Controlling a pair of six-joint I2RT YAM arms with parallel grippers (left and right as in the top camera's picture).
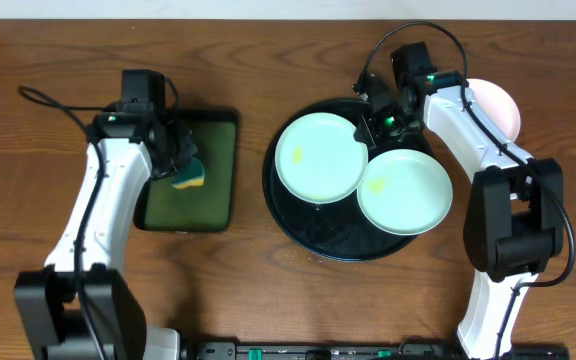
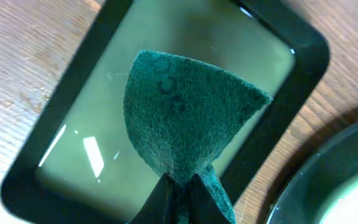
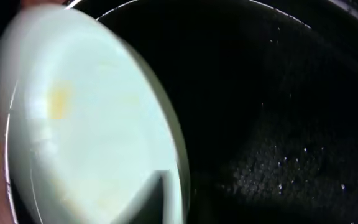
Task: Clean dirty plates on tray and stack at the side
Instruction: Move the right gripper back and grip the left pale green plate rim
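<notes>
A sponge [image 2: 185, 118] is squeezed in the left fingers [image 2: 178, 191] above the green tray [image 1: 218, 190], ready for wiping. On the black tray [image 1: 298, 225], 1 stained plate [image 1: 318, 157] is pinched at its rim by the right fingers [image 1: 381, 118], beside a 2nd plate [image 1: 405, 190].

My left arm [image 1: 98, 215] stretches forward, left gripper [image 1: 182, 166] pointing down, fingers [image 2: 165, 200] pinched on a sponge [image 2: 185, 118]. My right arm [image 1: 468, 125] folds inward at the elbow, right gripper [image 1: 376, 122] clamped on a plate [image 1: 318, 157] rim.
</notes>
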